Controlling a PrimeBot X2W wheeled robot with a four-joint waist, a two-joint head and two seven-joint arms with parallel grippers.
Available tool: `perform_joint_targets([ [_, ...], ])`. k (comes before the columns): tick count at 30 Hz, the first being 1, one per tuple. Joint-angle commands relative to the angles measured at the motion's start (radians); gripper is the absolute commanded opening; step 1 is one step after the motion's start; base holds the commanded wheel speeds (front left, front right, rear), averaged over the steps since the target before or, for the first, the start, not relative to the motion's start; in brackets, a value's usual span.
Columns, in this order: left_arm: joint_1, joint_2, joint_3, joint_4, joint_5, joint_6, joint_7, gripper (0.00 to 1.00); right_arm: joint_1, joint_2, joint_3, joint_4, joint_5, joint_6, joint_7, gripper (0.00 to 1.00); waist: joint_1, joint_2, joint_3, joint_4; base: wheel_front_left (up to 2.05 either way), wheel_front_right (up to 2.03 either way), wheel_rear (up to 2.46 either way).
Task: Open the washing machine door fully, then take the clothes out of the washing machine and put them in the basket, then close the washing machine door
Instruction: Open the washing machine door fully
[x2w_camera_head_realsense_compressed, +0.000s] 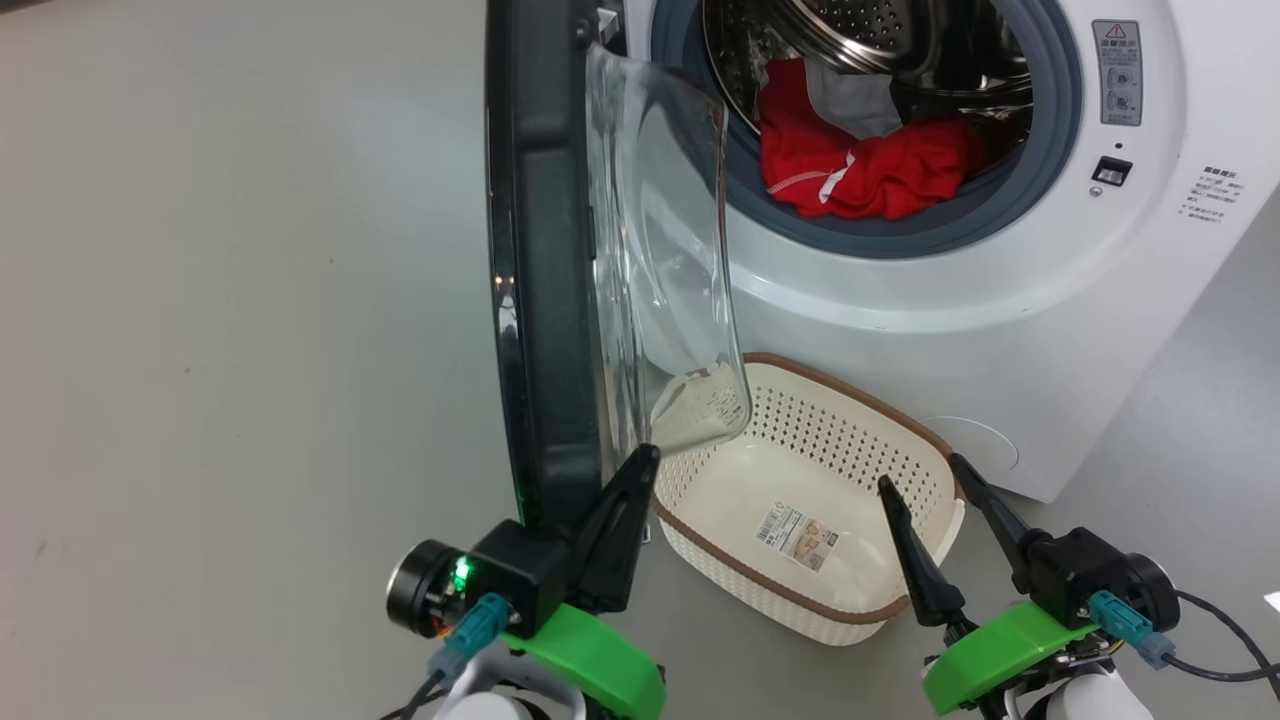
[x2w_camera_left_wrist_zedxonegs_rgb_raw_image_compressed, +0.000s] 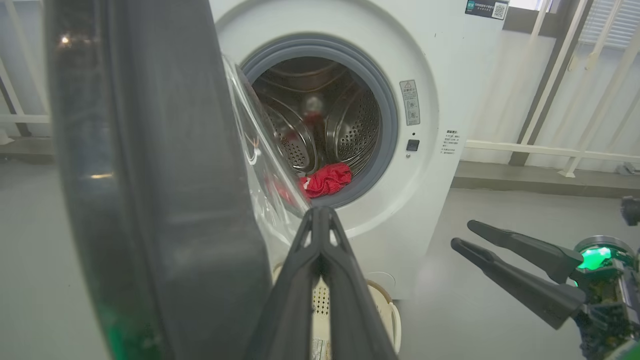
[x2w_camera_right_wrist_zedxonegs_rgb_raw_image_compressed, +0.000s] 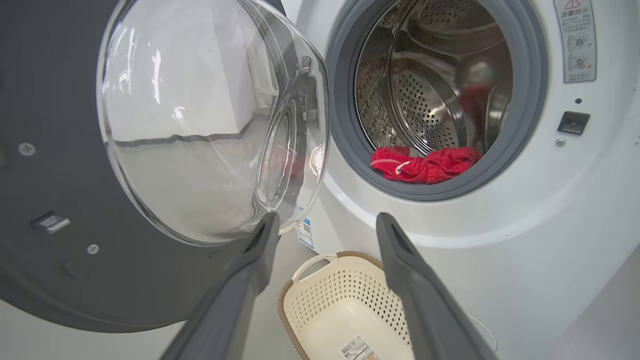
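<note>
Head view: you are looking down at the washing machine (x2w_camera_head_realsense_compressed: 1000, 330), which is filling the upper right with its drum mouth facing you.
Washing machine door (x2w_camera_head_realsense_compressed: 540, 300): it is standing edge-on to you, swung out roughly square to the machine front, with its glass bowl bulging toward the opening. By the look of it, it may be needing more swing to count as fully open.
Basket (x2w_camera_head_realsense_compressed: 850, 395): it is sitting on the floor below the drum mouth, between your two grippers, holding no clothes.
Clothes (x2w_camera_head_realsense_compressed: 860, 165): a red heap with a grey piece is lying at the drum's front lip, its long axis running side to side across the mouth.
Left gripper (x2w_camera_head_realsense_compressed: 645, 458): its fingers are pressing together on nothing, tip just beside the door's lower edge. Whether it is touching, you cannot tell.
Right gripper (x2w_camera_head_realsense_compressed: 920, 474): its fingers are standing wide apart, gripping nothing, pointing up toward the drum.
Key relation: the clothes are lying ahead of and above the right gripper with nothing between. The glass bowl is partly screening them from the left, so the right arm is likely the nearer.
</note>
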Motion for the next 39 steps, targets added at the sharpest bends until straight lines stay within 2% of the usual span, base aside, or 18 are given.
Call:
perform_joint_targets([
  [1,-0.028,0.003,0.036,-0.009,-0.006,0.014,-0.007,0.0,-0.048,0.002,0.022,-0.018,0.004,0.005,-0.006,1.0,0.0,0.0,0.002,0.002,0.0,0.0,0.0],
  [13,-0.018,0.014,0.082,0.022,-0.018,0.071,-0.035,0.0,-0.045,0.002,0.026,-0.004,0.01,0.005,-0.006,1.0,0.0,0.0,-0.003,0.025,0.0,0.0,0.0],
  [29,0.012,0.118,0.223,0.025,-0.052,0.152,-0.056,0.0,-0.051,0.002,0.046,0.002,-0.002,0.005,-0.006,1.0,0.0,0.0,0.004,0.058,0.0,0.0,0.0],
  [39,-0.029,0.159,0.307,0.087,-0.091,0.166,-0.077,0.0,-0.063,0.002,0.057,0.001,-0.02,0.005,-0.006,1.0,0.0,0.0,0.035,0.06,0.0,0.0,0.0],
])
